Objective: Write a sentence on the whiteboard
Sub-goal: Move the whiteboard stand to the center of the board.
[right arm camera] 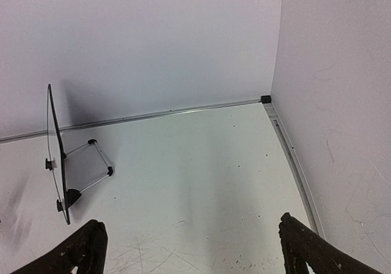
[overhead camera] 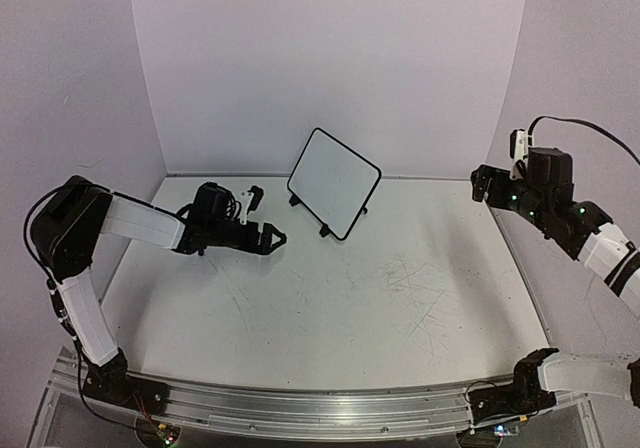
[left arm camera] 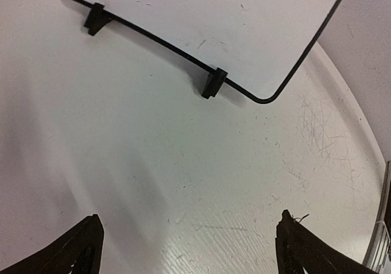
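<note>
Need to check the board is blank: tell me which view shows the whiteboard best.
Top external: the whole whiteboard shows, face toward the camera, no writing. Left wrist cuts off its top; right wrist sees it edge-on, with its rear stand.

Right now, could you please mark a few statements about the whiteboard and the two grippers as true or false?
1. The whiteboard stands on its feet near the back of the table. True.
2. Blue writing fills the board. False: its face is blank.
3. The left gripper is clamped on the board's frame. False: it is open and apart from the board.
4. The right gripper is open and holds nothing. True.
</note>
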